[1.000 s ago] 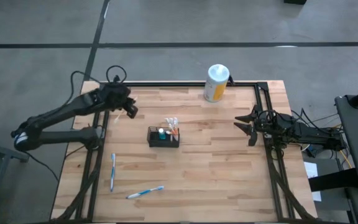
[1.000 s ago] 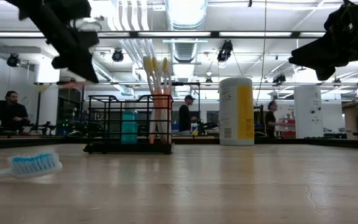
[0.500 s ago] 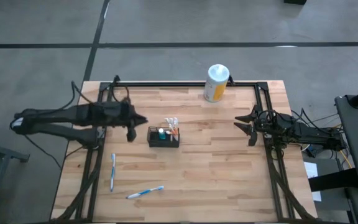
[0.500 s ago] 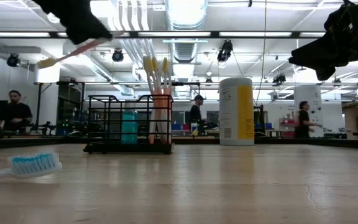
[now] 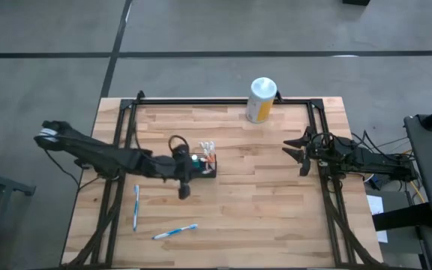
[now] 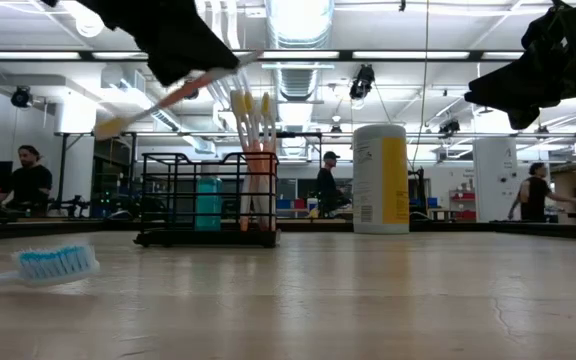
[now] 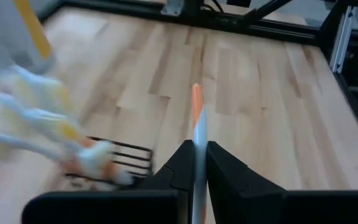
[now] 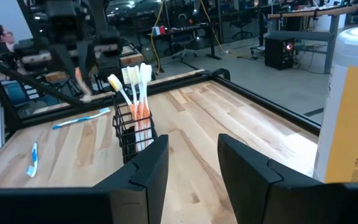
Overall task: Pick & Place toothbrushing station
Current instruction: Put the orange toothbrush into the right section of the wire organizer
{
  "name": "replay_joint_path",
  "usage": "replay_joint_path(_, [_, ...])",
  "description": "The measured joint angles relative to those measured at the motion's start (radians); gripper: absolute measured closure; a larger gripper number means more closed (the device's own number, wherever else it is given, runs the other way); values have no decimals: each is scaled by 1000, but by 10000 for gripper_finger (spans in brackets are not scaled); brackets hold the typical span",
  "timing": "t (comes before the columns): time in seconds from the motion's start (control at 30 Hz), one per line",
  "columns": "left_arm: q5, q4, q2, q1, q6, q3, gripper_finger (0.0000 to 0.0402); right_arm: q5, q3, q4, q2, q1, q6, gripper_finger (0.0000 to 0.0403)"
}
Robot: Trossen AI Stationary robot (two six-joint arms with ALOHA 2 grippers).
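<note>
The small black wire-mesh basket sits on the wooden desk near its middle, long axis running left to right, well clear of every edge, with open board on its right and near sides. Upright toothbrushes stand in its right end. The left pincer hangs over the basket's left end, clamped shut on an orange-and-white toothbrush that tilts with its head down to the left. The right pincer waits parted near the right edge. A white-and-yellow cylindrical canister stands at the far edge; two blue toothbrushes lie near-left.

Two dark slender jointed arms; black cables trail along each; left claw has blunt black fingers.
</note>
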Motion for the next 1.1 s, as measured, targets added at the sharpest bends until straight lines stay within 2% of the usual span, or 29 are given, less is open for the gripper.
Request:
replay_joint_path(0.27, [2, 160, 191, -40, -82, 0, 374, 0, 0, 0, 0, 0, 0, 271])
replay_joint_path(0.57, [-12, 189, 380, -49, -127, -1, 374, 0, 0, 0, 0, 0, 0, 271])
replay_joint_path(0.93, [44, 225, 456, -50, -112, 0, 373, 0, 0, 0, 0, 0, 0, 271])
replay_joint_path(1.1, [61, 224, 461, -50, -97, 1, 359, 0, 0, 0, 0, 0, 0, 271])
